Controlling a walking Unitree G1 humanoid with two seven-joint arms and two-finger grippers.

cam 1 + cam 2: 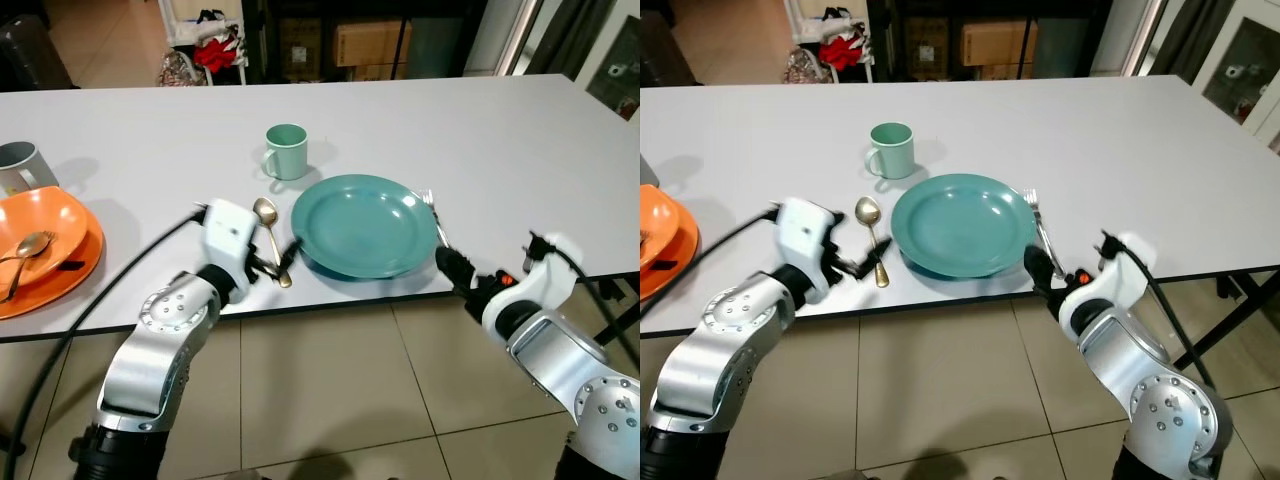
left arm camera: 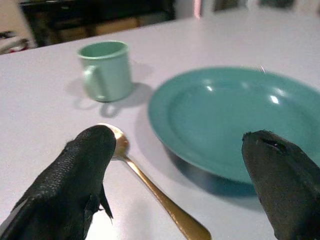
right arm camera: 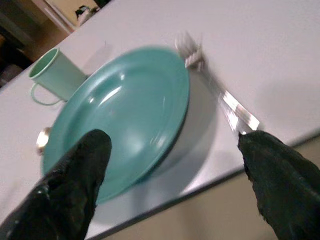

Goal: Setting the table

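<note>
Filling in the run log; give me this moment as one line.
left gripper: open, over gold spoon | right gripper: open, at fork | teal plate between them | green mug behind

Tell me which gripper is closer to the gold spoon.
Left. The left gripper is open right over the gold spoon handle; the right gripper, also open, sits across the teal plate by the fork.

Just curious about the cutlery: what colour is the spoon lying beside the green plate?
Gold; the spoon shows best in the left wrist view.
</note>
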